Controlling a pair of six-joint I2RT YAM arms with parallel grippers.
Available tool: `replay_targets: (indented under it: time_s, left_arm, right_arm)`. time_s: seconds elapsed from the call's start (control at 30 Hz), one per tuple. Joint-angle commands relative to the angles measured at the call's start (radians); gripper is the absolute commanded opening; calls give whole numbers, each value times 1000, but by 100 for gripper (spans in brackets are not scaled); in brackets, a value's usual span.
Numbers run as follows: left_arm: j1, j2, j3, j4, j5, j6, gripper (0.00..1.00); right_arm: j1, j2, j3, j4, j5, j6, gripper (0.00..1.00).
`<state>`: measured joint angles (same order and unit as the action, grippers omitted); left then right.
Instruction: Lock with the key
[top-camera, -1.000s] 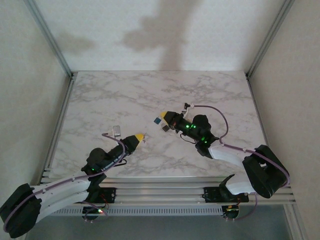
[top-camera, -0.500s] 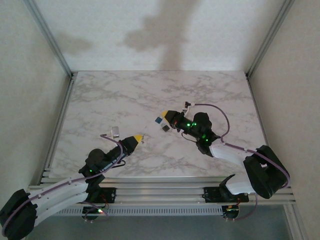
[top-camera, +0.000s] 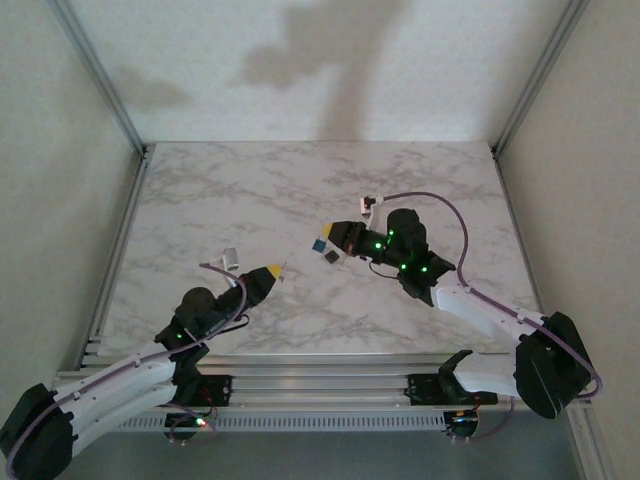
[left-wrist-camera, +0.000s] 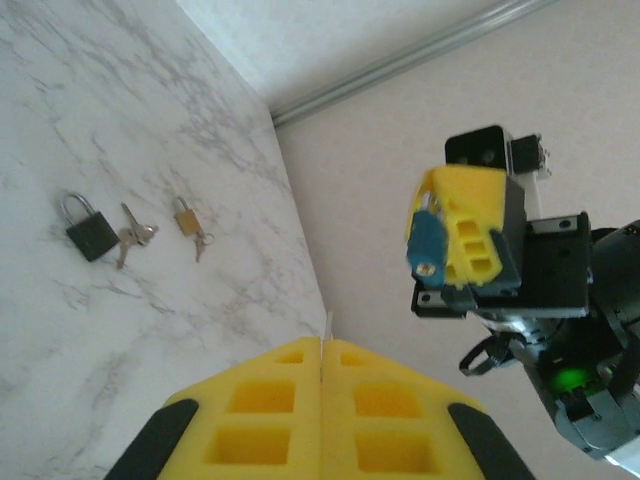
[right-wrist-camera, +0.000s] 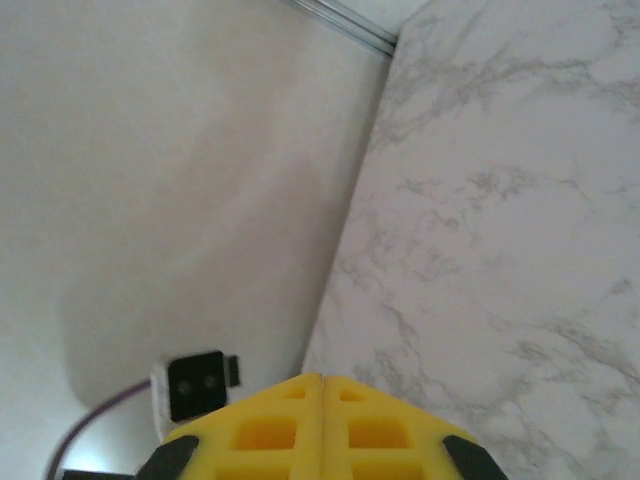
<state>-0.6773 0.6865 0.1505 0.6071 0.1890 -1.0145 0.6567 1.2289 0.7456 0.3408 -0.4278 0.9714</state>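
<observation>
Left fingers (left-wrist-camera: 250, 400): pressed flat together. The left gripper (left-wrist-camera: 324, 343) nips a thin pale sliver that pokes out of the seam. It is edge-on, but I read it as the key (left-wrist-camera: 327, 322).
Right fingers (right-wrist-camera: 260, 435): closed seam to seam in their own view. From the left wrist, the right gripper (top-camera: 329, 231) carries the blue padlock (left-wrist-camera: 425, 238) at its tip, clear of the table (top-camera: 250, 190). A small brassy spot on the lock, likely the keyhole, faces the left fingers.
Just changed, right: over the last 1 second the right arm has swung its elbow and shoulder outward and re-angled the wrist. The blue padlock has barely left its spot.
Just changed, left: the left fingertips have eased back a touch from the right fingers, so the gap is a shade wider.
Gap: key and lock are well apart, with the lock ahead of the left fingertips and off to their right.
Meaning: this looks like a lining-up beat, not an insertion. Nothing is in the lock yet, and the turn is all to come.
Below the right fingers: a black padlock (left-wrist-camera: 90, 235) with loose keys (left-wrist-camera: 128, 236) against it and a brass padlock (left-wrist-camera: 185, 217) just beside, both lying flat.
Watch: the key is tiny and barely shows past the pads. Any tilt between the 2 grippers and it may skid off the keyhole.
</observation>
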Motion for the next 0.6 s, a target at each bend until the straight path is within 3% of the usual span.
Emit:
replay_targets:
  time_s: [0.0, 0.23, 0.57]
  left_arm:
    - [34, -27, 33, -69, -19, 57, 0]
    - [96, -75, 46, -172, -33, 86, 0]
    - [108, -73, 59, -236, -71, 106, 0]
  right_arm:
    - [2, 9, 40, -162, -37, -108, 0]
    - [59, 154, 121, -288, -45, -207, 0]
    - [123, 416, 253, -284, -64, -247, 0]
